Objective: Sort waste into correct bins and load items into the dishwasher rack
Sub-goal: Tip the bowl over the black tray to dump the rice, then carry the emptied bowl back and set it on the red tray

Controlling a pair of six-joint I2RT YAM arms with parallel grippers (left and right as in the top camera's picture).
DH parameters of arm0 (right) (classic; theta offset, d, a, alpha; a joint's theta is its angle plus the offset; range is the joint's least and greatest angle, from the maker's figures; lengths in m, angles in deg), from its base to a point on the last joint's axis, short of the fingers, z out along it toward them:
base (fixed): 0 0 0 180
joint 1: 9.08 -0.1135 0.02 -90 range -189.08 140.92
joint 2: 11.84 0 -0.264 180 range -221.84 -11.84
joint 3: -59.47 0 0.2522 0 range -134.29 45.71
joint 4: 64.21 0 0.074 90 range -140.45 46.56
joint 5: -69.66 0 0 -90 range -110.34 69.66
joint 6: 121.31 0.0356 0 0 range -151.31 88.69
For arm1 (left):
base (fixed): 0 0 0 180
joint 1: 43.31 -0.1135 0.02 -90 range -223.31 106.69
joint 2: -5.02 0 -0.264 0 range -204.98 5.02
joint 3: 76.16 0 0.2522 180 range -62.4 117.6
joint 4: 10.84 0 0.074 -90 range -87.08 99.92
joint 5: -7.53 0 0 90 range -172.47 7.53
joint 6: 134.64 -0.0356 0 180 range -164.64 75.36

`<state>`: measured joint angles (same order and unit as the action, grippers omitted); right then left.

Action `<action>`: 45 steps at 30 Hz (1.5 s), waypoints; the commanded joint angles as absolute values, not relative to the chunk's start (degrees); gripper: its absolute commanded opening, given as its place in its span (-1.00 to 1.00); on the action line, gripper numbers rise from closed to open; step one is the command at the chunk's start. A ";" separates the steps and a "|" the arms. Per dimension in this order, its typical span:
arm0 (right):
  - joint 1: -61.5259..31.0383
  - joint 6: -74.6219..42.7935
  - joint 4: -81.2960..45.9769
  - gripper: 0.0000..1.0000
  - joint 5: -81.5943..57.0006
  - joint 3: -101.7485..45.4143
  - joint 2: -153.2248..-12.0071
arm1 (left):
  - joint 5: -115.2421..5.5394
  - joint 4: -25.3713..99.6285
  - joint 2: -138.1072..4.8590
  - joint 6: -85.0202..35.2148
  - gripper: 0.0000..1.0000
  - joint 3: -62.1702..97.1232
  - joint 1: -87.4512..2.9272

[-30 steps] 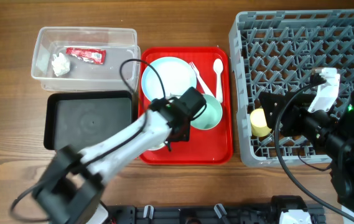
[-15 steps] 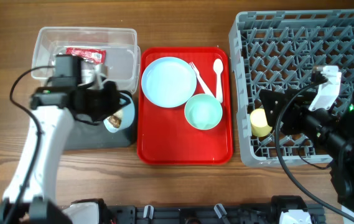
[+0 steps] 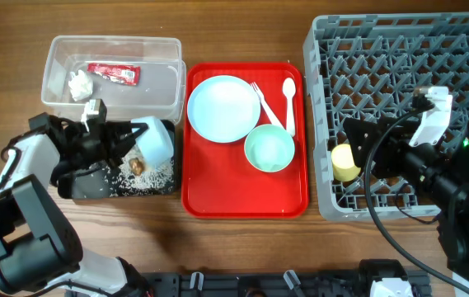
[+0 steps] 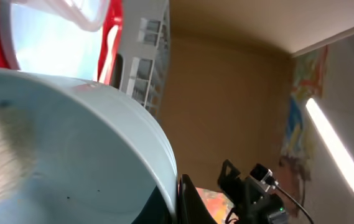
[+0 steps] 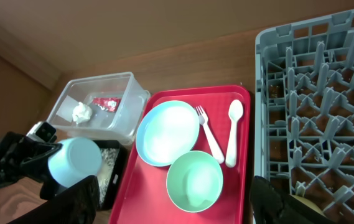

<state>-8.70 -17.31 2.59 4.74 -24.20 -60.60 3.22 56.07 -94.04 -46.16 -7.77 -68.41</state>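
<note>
My left gripper (image 3: 125, 142) is shut on the rim of the small pale blue bowl (image 3: 156, 140) and holds it tipped on its side over the black tray (image 3: 82, 188). Loose rice (image 3: 150, 176) and a brown chunk (image 3: 138, 166) lie on that tray. The bowl's inside fills the lower left of the left wrist view (image 4: 71, 149). The clear tub (image 3: 166, 82) holds the red wrapper (image 3: 113, 73) and the tissue (image 3: 78, 84). The plate (image 3: 222, 107), mint bowl (image 3: 269, 149), fork (image 3: 265, 103) and spoon (image 3: 288, 103) lie on the red tray. My right gripper (image 5: 177, 208) is open over the grey rack (image 3: 399, 49), by the yellow cup (image 3: 345, 162).
The red serving tray (image 3: 242, 202) lies between the black tray and the rack. The tub stands just behind the black tray. The rack fills the right side with upright pegs. Bare wooden table lies along the front and far left.
My left arm carried the blue bowl from the red tray over to the black tray and tipped it; rice and the brown chunk now lie on the tray. The right arm has not moved.
</note>
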 commanded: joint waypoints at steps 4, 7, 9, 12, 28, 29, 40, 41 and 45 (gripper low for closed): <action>-8.57 -17.62 2.15 0.58 5.64 -24.79 -60.64 | 0.40 56.02 -94.42 -50.01 -0.92 -7.92 -69.77; -8.57 -17.60 2.13 0.58 5.64 -24.79 -60.64 | 7.86 60.59 -94.35 -55.99 -0.92 -7.92 -69.68; -8.57 -17.60 2.07 0.58 5.64 -24.79 -60.64 | 5.21 57.53 -94.48 -52.58 -0.92 -7.92 -70.14; -8.57 -17.60 2.33 0.58 5.64 -24.79 -60.64 | 7.86 62.12 -93.61 -55.88 -0.92 -7.88 -69.40; -8.57 -15.85 1.43 0.60 6.93 -24.79 -60.64 | -22.98 60.59 -71.38 -44.32 -0.92 -4.58 -61.27; -8.57 -15.85 1.41 0.59 6.90 -24.79 -60.64 | -28.64 58.73 -70.50 -38.22 -0.92 -4.58 -62.27; -8.57 -15.87 0.69 0.60 6.90 -24.79 -60.64 | -57.12 54.52 -69.45 -24.67 -0.92 -4.58 -38.56; -8.57 -15.87 0.58 0.60 6.88 -24.79 -60.64 | -63.16 54.36 -69.52 -23.56 -0.92 -4.58 -33.81; -8.57 -15.94 0.60 0.60 6.88 -24.79 -60.64 | -83.29 51.67 -71.55 -18.16 -0.92 -4.64 -15.00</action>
<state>-8.70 -16.20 0.86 5.81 -24.20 -60.64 -61.78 53.36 -70.42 -24.06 -5.28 -26.08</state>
